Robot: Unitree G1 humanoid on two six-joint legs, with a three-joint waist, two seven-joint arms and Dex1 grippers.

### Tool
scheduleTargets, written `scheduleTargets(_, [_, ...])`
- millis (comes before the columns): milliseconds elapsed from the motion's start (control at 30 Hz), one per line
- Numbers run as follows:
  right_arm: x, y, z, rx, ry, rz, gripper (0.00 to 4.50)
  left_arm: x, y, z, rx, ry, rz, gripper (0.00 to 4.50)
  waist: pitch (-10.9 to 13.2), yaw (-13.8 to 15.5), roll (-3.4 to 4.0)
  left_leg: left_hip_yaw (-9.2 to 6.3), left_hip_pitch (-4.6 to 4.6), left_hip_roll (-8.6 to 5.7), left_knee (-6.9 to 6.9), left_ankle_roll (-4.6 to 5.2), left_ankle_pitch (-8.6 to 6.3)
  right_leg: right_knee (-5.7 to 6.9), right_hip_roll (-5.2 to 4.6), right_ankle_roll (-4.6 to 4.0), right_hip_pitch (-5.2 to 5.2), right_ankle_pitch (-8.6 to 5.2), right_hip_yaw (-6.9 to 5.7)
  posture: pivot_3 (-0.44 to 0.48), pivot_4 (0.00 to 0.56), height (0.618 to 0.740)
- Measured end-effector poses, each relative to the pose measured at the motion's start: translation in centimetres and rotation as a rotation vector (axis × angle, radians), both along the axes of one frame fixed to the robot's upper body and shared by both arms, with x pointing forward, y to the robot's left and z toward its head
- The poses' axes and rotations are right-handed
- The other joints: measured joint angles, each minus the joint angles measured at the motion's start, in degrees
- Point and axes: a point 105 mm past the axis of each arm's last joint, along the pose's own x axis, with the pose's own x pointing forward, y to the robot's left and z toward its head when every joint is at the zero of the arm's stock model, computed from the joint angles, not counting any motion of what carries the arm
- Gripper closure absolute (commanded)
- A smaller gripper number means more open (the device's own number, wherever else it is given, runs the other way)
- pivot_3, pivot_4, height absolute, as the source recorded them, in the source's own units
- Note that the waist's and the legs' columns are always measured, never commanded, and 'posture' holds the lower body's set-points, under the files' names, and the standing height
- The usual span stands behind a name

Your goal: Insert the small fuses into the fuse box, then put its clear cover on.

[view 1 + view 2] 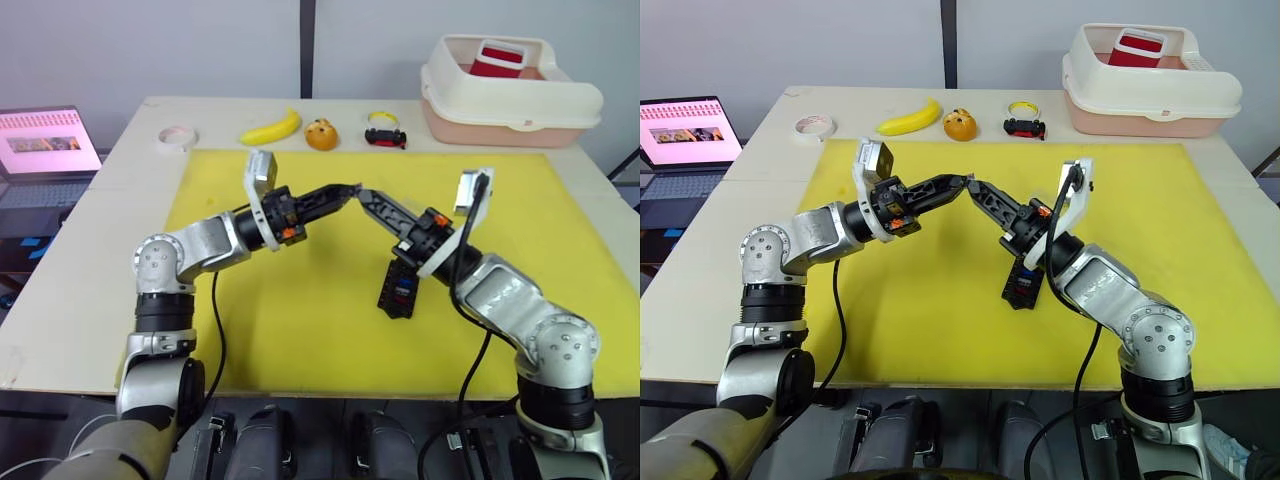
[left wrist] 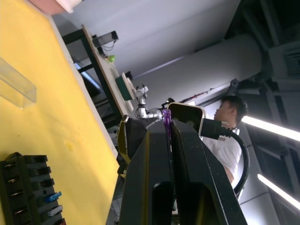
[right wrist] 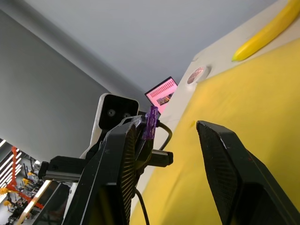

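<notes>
Above the middle of the yellow mat (image 1: 300, 330) my two grippers meet tip to tip. The left gripper (image 1: 345, 192) is shut on a small purple fuse (image 2: 166, 121), pinched at the very tips of its fingers. My right gripper (image 1: 368, 196) is open, and the purple fuse (image 3: 151, 123) shows just beside one of its fingertips. The black fuse box (image 1: 398, 288) lies on the mat under the right forearm. A blue fuse (image 2: 52, 197) and a grey fuse (image 2: 55, 211) sit in the fuse box (image 2: 26, 187). The clear cover (image 2: 16, 86) lies on the mat a short way from the fuse box.
Along the table's far edge are a tape roll (image 1: 177, 136), a banana (image 1: 272, 128), an orange toy (image 1: 320, 134) and a black-and-red toy car (image 1: 386, 137). A cream bin (image 1: 510, 95) stands at the far right, a laptop (image 1: 50, 145) at the left. A person (image 2: 229, 112) stands off to the right.
</notes>
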Motion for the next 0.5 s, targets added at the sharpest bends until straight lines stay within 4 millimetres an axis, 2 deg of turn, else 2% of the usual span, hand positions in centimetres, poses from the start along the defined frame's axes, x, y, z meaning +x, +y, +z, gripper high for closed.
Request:
scheduleTargets(67, [-0.02, 0.01, 0.01, 0.001, -0.001, 0.002, 2.32, -0.02, 0.00, 0.02, -0.003, -0.002, -0.002, 4.50, 0.0, 0.0, 0.00, 0.00, 0.00, 0.00, 0.00, 0.00, 0.00, 0.00, 0.00, 0.00, 0.00, 0.00, 0.00, 0.000, 0.150, 0.740])
scheduleTargets(100, [-0.03, 0.01, 0.02, 0.001, 0.000, 0.003, 2.84, -0.03, 0.00, 0.01, -0.003, -0.004, -0.003, 4.50, 0.0, 0.0, 0.00, 0.00, 0.00, 0.00, 0.00, 0.00, 0.00, -0.01, 0.00, 0.00, 0.00, 0.00, 0.00, 0.000, 0.150, 0.740])
scheduleTargets(133, [-0.04, 0.02, 0.03, 0.002, -0.001, 0.004, 3.11, -0.04, -0.01, 0.01, -0.004, -0.005, -0.004, 4.50, 0.0, 0.0, 0.00, 0.00, 0.00, 0.00, 0.00, 0.00, 0.00, -0.01, 0.00, 0.00, 0.00, 0.00, 0.00, 0.000, 0.150, 0.740])
scheduleTargets(200, [-0.26, 0.15, 0.25, 0.006, -0.012, 0.014, 4.12, 0.03, -0.04, -0.22, 0.007, -0.002, 0.000, 4.50, 0.0, 0.0, 0.00, 0.00, 0.00, 0.00, -0.01, 0.00, 0.00, -0.01, 0.00, 0.00, 0.00, 0.00, 0.00, 0.000, 0.150, 0.740])
scheduleTargets(233, [-0.36, 0.20, 0.35, 0.007, -0.017, 0.018, 4.46, 0.06, -0.07, -0.31, 0.011, 0.000, 0.001, 4.50, 0.0, 0.0, 0.00, 0.00, 0.00, 0.00, -0.02, 0.00, 0.00, -0.01, 0.00, 0.00, 0.00, 0.00, 0.00, 0.000, 0.150, 0.740])
scheduleTargets(500, [-0.51, 0.27, 0.49, 0.020, -0.014, 0.029, 4.46, -0.01, 0.07, -0.29, 0.000, -0.014, -0.009, 4.50, 0.0, 0.0, 0.00, 0.00, 0.00, 0.00, -0.03, 0.00, 0.00, -0.03, 0.00, 0.00, 0.00, 0.00, 0.00, 0.000, 0.150, 0.740])
